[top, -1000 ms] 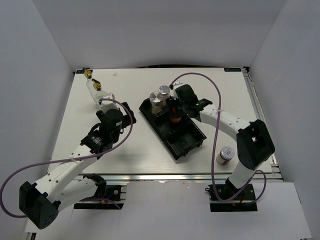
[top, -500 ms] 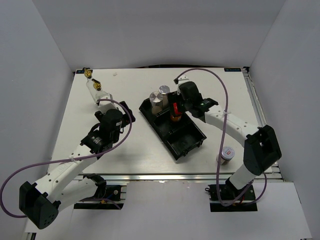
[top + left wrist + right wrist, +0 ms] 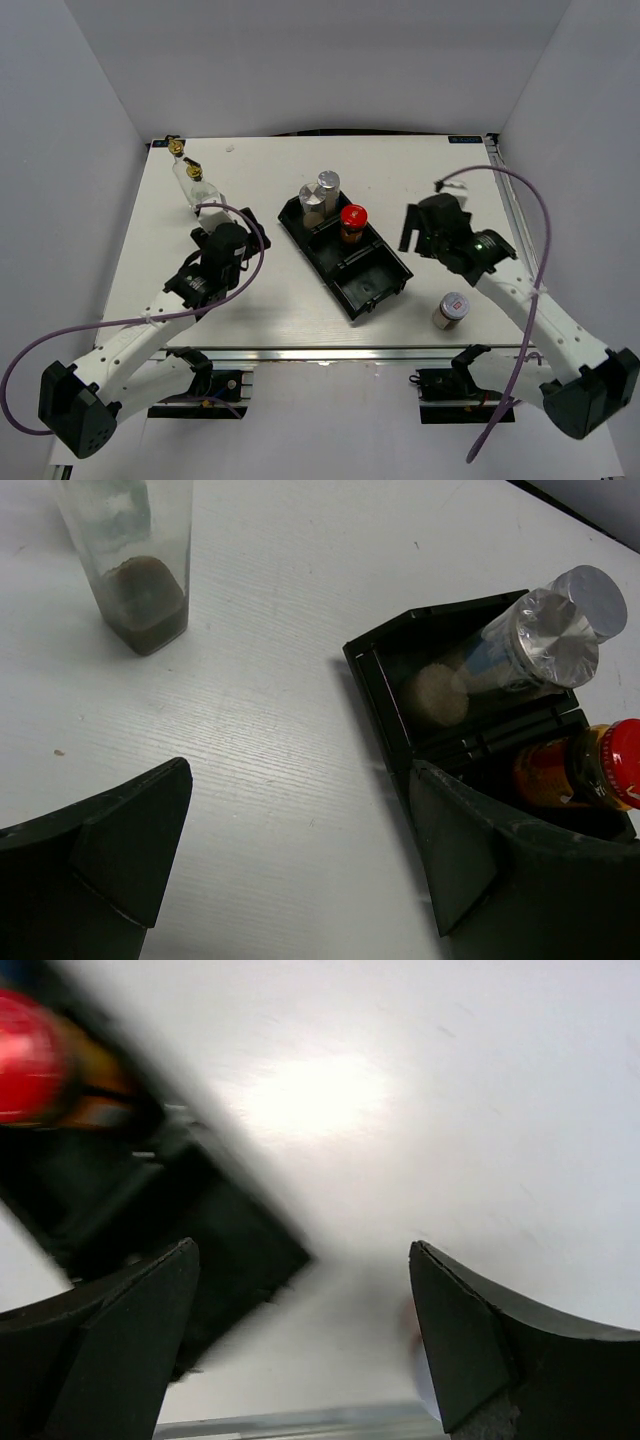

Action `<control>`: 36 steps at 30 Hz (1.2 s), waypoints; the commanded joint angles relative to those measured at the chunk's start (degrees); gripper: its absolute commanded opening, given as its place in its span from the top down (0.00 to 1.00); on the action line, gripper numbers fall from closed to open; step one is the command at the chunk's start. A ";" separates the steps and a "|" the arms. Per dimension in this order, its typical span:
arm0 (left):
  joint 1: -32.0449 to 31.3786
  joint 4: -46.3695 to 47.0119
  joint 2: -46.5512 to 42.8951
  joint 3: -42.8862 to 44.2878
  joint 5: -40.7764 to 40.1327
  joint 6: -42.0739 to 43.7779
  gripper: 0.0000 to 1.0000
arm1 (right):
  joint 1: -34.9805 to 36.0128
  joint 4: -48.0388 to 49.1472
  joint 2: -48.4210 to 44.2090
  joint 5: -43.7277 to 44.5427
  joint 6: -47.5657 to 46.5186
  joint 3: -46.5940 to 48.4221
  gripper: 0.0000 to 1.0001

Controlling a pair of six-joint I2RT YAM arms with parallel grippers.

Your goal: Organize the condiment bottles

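Black tray (image 3: 370, 282) sits diagonally mid-desk (image 3: 270, 310). Two silver-capped shakers (image 3: 320, 192) share its far compartment and the red-capped jar (image 3: 352, 220) stands in the middle one. The near one is bare, likely meant for the small jar (image 3: 452, 310) on the desk by the right arm. Glass bottles (image 3: 192, 180) stand far left. Right tool (image 3: 300, 1250) is spread wide with nothing in it, off the tray's right side. Left tool (image 3: 298, 780) is released and empty, near a bottle.
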 commanded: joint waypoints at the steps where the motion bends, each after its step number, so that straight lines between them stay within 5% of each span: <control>1: -0.13 0.82 -1.59 -0.32 1.27 -0.10 0.02 | -6.82 -13.64 -4.98 3.59 8.35 -5.12 0.11; 5: -0.13 0.82 -1.77 -0.50 1.62 0.17 0.02 | -13.51 -17.59 -9.82 -1.34 10.64 -9.26 0.11; 18: -0.13 0.21 -2.30 -0.59 2.06 -0.62 0.02 | -15.72 -23.06 -12.20 -7.04 17.15 -18.14 0.11; 24: -0.13 0.12 -3.00 -0.67 2.67 -0.80 0.02 | -15.72 -18.22 -11.68 -8.11 15.83 -20.96 0.37; 29: -0.13 0.91 -3.35 -1.29 2.68 -0.80 0.02 | -15.72 -15.06 -11.68 -8.02 13.81 -20.70 0.48; 32: -0.13 1.44 -3.09 -1.46 3.20 -0.89 0.02 | -15.63 -15.23 -10.53 -7.23 13.54 -20.69 0.42; 36: -0.13 1.61 -2.12 -1.38 4.26 -0.98 0.02 | -15.72 -14.44 -10.53 -6.26 13.98 -20.96 0.19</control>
